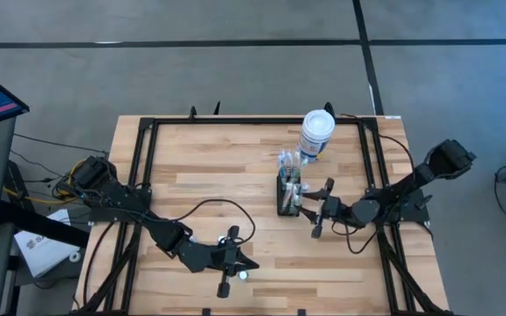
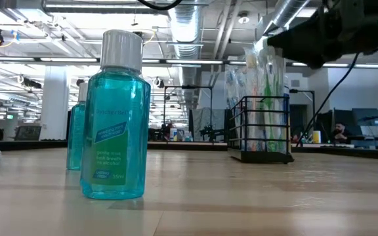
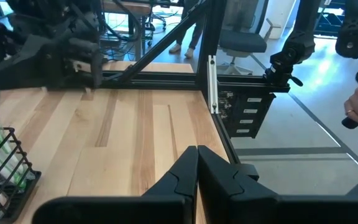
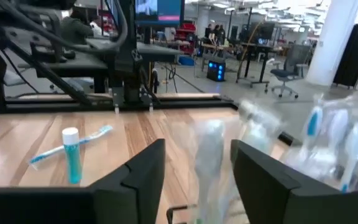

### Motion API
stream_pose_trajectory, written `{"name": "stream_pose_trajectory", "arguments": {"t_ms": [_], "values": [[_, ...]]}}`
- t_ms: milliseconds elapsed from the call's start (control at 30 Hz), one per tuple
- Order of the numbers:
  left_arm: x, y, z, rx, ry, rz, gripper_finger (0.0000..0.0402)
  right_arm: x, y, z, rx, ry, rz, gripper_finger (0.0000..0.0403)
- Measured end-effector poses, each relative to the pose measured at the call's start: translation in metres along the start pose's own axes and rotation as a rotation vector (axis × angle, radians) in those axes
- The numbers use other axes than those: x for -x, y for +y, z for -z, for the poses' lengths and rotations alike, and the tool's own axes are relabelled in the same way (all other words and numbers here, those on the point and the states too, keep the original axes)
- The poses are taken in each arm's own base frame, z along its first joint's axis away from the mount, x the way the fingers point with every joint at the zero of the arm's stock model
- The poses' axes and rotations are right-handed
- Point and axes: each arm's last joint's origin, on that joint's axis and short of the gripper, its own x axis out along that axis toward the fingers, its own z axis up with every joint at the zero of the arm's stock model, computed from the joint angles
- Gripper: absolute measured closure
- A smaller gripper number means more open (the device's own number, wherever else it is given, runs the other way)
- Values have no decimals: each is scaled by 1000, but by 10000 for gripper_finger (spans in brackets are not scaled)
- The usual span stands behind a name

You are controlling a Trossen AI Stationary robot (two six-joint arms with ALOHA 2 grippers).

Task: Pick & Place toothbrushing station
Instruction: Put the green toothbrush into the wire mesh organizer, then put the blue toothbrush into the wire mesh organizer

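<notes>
Toothbrushing station (image 1: 288,194) stands upright mid-bench (image 1: 209,167), just beside the white canister (image 1: 315,133). Right gripper (image 1: 315,211) fingers are spread beside it, gripping nothing, so placement looks done. Left gripper (image 1: 228,261) parked near the front edge, fingers pressed together.

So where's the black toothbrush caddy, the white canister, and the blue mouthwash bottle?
black toothbrush caddy (image 1: 286,198), high view, wire side.
white canister (image 1: 315,133), high view, its top.
blue mouthwash bottle (image 2: 115,134), low view, its label.

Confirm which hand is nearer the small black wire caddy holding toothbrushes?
Right. The right hand sits open just beside the small black wire caddy, toward the table's right edge. The left hand, shut, rests farther off near the front edge.
</notes>
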Motion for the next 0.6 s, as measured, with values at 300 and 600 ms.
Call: {"name": "stream_pose_trajectory", "arguments": {"t_ms": [300,600], "values": [[2,-4,1,28,2,12,398,14,0,-24,-27,-82,-39,217],[13,-21,8,88,-1,-37,398,34,10,-46,-32,-157,-140,238]]}}
